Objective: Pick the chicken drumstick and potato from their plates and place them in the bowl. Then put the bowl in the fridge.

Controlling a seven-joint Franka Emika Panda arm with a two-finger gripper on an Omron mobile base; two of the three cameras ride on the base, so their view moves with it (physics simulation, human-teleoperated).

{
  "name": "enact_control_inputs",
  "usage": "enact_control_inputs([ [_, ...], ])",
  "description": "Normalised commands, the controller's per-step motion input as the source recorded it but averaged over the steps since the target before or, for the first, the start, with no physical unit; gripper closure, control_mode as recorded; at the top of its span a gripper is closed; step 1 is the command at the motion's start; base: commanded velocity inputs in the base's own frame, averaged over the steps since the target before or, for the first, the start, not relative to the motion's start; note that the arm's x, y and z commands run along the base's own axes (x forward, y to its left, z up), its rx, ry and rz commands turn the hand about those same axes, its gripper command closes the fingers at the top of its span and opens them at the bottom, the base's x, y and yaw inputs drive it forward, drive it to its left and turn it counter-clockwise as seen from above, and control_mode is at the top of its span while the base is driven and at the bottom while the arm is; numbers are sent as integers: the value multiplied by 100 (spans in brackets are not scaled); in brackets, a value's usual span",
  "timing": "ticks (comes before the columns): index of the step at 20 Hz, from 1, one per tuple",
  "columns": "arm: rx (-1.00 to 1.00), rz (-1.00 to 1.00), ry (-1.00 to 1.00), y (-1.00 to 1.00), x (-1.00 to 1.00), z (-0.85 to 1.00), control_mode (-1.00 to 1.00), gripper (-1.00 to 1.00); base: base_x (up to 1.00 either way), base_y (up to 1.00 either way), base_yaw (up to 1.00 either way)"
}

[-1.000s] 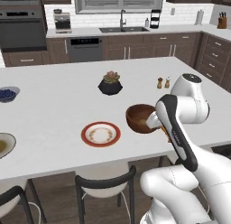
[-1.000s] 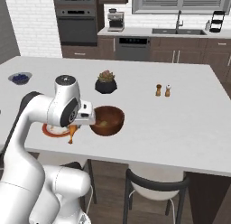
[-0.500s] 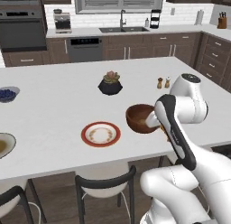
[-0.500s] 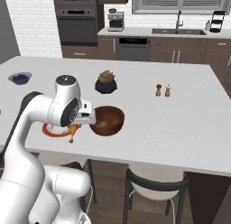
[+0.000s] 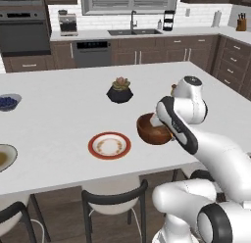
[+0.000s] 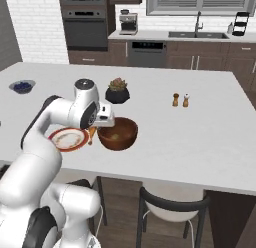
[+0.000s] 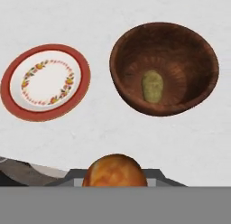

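- Chicken drumstick sits clamped in the gripper, just left of the bowl, held high enough to clear its rim.
- Potato lies inside the bowl; the red-rimmed plate is bare.

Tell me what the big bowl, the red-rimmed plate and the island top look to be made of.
The bowl: wood by the look, dark reddish-brown with fine ringed grain inside, matte. The plate: probably glazed ceramic, white centre with a painted floral ring and red-orange rim. The island top: pale grey, smooth and uniform, perhaps stone or laminate; the render leaves that open.
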Motion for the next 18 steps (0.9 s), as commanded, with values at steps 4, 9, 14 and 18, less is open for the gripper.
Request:
enact_control_inputs([
  [4,0,-15,3,-35,63,-1,-100,100,0,0,0],
  [9,-2,-15,12,-16,71,-21,-100,100,0,0,0],
  [14,-3,-9,3,0,65,-51,-100,100,0,0,0],
  [18,-1,-7,1,-9,69,-45,-100,100,0,0,0],
])
